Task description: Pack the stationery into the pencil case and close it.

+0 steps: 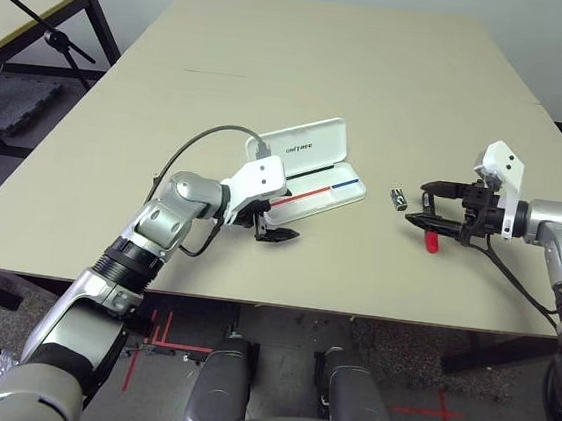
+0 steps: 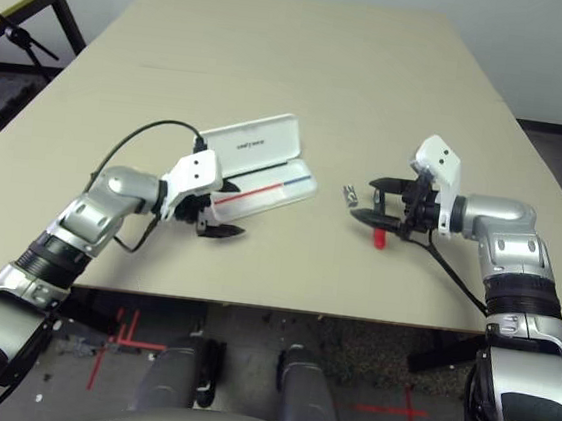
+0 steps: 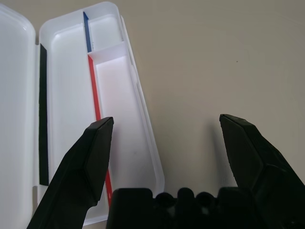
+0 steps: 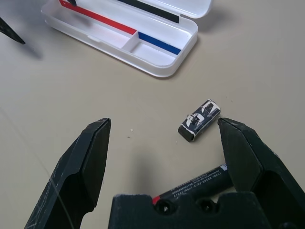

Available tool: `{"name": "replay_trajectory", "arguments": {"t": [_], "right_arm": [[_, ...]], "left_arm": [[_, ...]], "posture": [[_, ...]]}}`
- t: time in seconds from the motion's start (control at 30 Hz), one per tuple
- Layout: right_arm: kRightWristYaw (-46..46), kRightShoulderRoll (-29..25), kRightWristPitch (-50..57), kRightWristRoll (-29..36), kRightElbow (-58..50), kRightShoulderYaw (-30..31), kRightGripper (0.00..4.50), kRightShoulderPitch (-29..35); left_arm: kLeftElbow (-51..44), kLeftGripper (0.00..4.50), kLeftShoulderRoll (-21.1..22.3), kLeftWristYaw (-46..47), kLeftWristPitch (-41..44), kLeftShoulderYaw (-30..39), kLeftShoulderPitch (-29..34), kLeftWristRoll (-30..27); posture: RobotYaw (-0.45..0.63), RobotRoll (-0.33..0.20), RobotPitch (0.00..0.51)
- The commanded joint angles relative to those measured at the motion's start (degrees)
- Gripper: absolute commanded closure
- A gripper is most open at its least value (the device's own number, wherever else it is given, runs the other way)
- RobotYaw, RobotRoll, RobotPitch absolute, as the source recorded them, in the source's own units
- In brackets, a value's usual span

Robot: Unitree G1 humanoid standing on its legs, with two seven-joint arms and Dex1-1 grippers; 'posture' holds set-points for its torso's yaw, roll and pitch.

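Observation:
The white pencil case (image 1: pixel 303 144) lies open at the middle of the table, lid hinged back. Its tray (image 3: pixel 119 124) has a red-and-blue stripe (image 3: pixel 97 109) and, along the hinge side, a thin black strip (image 3: pixel 43 114). My left gripper (image 1: pixel 274 225) stands open at the tray's near left end, with nothing between its fingers. To the right of the case sits a tiny dark-and-silver piece (image 4: pixel 200 120). My right gripper (image 1: pixel 418 203) is open just right of it, low over the table. The black marker (image 4: pixel 200 183) with its red end lies beneath that gripper.
The tan table (image 1: pixel 326 65) stretches bare behind the case. Its front edge runs close to both grippers. A second table (image 1: pixel 31 3) and a black stand (image 1: pixel 62 42) are off to the far left, beyond the table's edge.

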Motion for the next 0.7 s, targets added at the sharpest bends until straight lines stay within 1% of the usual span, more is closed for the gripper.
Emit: {"name": "replay_trajectory", "arguments": {"t": [0.03, 0.27, 0.3, 0.37, 0.4, 0.63, 0.7], "right_arm": [[-0.56, -0.73, 0.59, 0.77, -1.40, -0.48, 0.00, 0.91], [-1.71, -1.00, 0.42, 1.31, -2.12, -0.70, 0.00, 1.64], [-1.83, -1.02, 0.41, 1.40, -2.27, -0.69, 0.00, 1.77], [-2.11, -1.01, 0.56, 1.62, -2.78, -0.69, 0.00, 2.08], [-2.25, -1.03, 0.64, 1.73, -3.03, -0.69, 0.00, 2.23], [-3.06, -0.98, 0.46, 2.13, -3.56, -0.67, 0.00, 2.84], [-3.31, -0.84, 0.45, 2.21, -3.73, -0.54, 0.00, 2.94]], "left_arm": [[1.33, 0.01, -0.25, -0.97, -0.79, -1.02, -0.47, 1.29], [2.78, 0.01, 0.12, -2.80, -0.22, -2.38, -0.27, 2.54], [2.90, 0.18, 0.16, -3.03, -0.22, -2.40, -0.27, 2.57], [3.13, 0.63, 0.29, -3.45, 0.15, -2.53, -0.32, 2.74], [3.23, 0.95, 0.37, -3.61, 0.27, -2.61, -0.32, 2.88], [3.57, 3.63, 0.75, -5.09, 1.89, -2.75, -0.53, 2.91], [3.36, 4.30, 1.01, -5.51, 2.31, -2.59, -0.59, 2.73]], "posture": [[0.02, 0.000, 0.063], [0.00, 0.000, 0.065], [0.00, 0.000, 0.065], [0.00, 0.000, 0.066], [-0.01, 0.000, 0.068], [-0.01, 0.000, 0.071], [0.00, 0.000, 0.072]]}}
